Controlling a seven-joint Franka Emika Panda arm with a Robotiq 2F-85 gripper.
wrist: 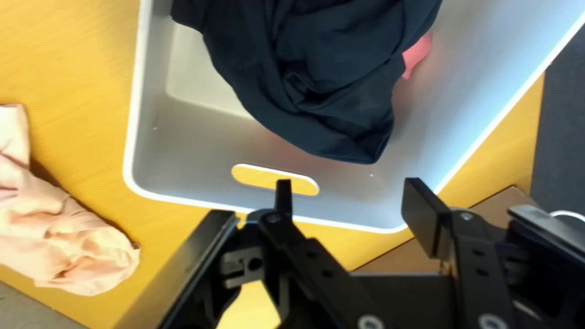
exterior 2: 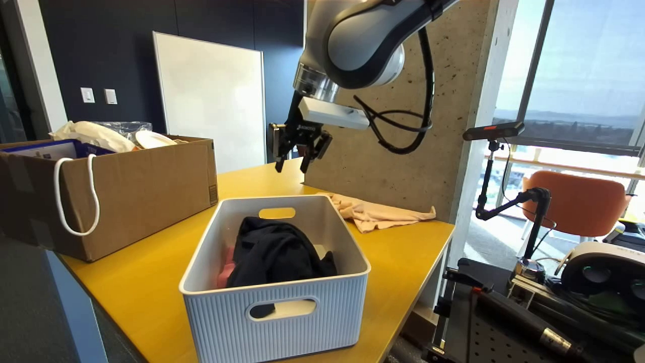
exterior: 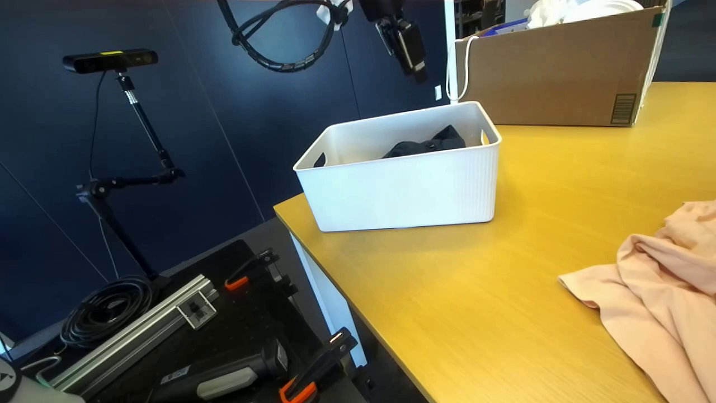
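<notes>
My gripper is open, with nothing between its fingertips. It hangs above one end of a white ribbed bin, and I see the gripper in both exterior views, higher than the bin's rim. A crumpled dark navy cloth lies inside the bin. Beside and partly under it shows something pink, mostly covered. A peach cloth lies rumpled on the yellow table, outside the bin; in an exterior view that peach cloth runs out of the frame.
A cardboard box with packaging and a white rope handle stands beside the bin. A concrete wall rises behind the peach cloth. The bin stands near a corner of the table. A camera on a jointed stand and a black cart are off the table.
</notes>
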